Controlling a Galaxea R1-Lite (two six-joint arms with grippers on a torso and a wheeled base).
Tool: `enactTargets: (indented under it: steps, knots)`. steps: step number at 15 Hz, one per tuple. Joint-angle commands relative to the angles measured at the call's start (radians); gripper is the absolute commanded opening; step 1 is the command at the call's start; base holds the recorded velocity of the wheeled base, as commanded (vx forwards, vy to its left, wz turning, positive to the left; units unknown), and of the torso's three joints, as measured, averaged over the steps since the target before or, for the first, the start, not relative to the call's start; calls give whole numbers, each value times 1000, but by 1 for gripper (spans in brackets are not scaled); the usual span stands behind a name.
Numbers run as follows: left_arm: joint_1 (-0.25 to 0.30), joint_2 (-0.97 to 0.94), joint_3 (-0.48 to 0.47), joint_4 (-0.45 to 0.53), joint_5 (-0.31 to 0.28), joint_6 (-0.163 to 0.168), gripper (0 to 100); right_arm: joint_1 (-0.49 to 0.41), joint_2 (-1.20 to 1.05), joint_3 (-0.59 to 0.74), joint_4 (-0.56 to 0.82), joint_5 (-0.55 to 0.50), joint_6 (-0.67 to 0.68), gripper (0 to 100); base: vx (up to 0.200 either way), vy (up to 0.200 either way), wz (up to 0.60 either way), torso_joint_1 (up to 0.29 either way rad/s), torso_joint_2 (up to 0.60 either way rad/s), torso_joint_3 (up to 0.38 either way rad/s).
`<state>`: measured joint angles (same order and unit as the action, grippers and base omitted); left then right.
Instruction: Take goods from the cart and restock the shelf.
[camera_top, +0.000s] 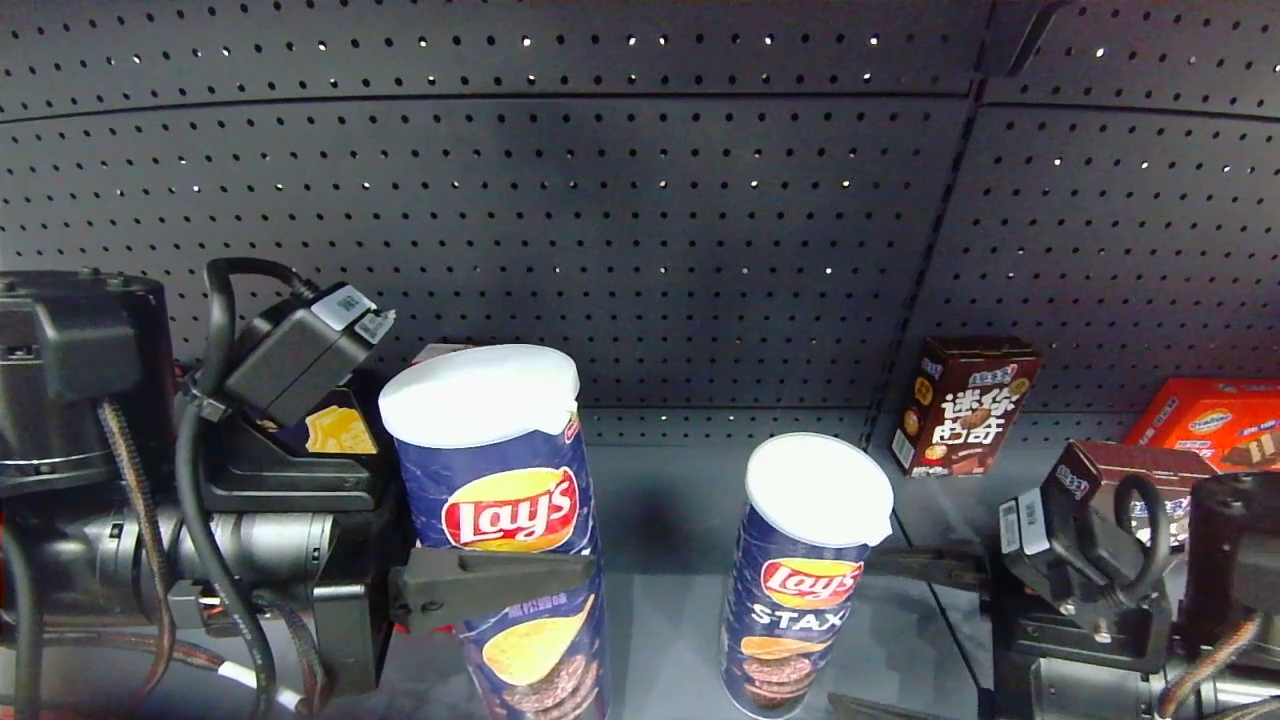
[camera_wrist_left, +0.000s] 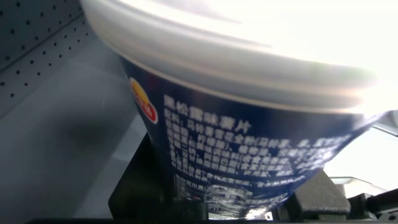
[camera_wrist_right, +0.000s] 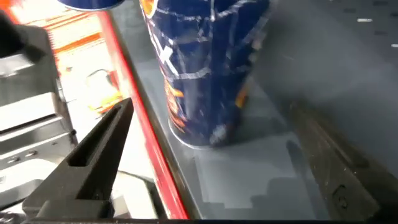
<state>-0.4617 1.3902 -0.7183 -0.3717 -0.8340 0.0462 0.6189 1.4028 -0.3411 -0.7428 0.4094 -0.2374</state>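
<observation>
Chips can (camera_top: 500, 500): upright at the shelf (camera_top: 670, 500), left gripper (camera_top: 540, 590) fingers clamped on it.
Second chips can (camera_top: 800, 580): standing on the shelf, right gripper (camera_top: 875, 632) fingers spread wide just beside it.

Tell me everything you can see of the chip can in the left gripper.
The chip can is a tall tube wrapped in dark blue print, with a red and yellow logo and chip pictures lower down, capped by a white plastic lid. It is upright at the left of the shelf, before the pegboard wall. The left gripper is shut on its middle, one finger crossing its front. Its base is out of frame.
</observation>
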Motion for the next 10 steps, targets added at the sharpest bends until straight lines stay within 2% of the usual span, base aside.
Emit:
enactTargets:
  steps: [1,3,7,8,10]
  knots:
    - [0,16,-10,-6,7,1,0,1,-119,39,28,-29,0,100,0,0,0,0,0,0]
    - [2,46,-44,-13,15,1,0,1,-189,27,109,-38,1,100,0,0,0,0,0,0]
    - [8,158,-204,-6,96,11,0,16,-304,16,237,-76,47,100,0,0,0,0,0,0]
    - [0,184,-227,-4,147,12,0,16,-327,13,256,-78,73,100,0,0,0,0,0,0]
    - [-5,225,-256,-4,170,29,0,15,-338,8,263,-80,81,100,0,0,0,0,0,0]
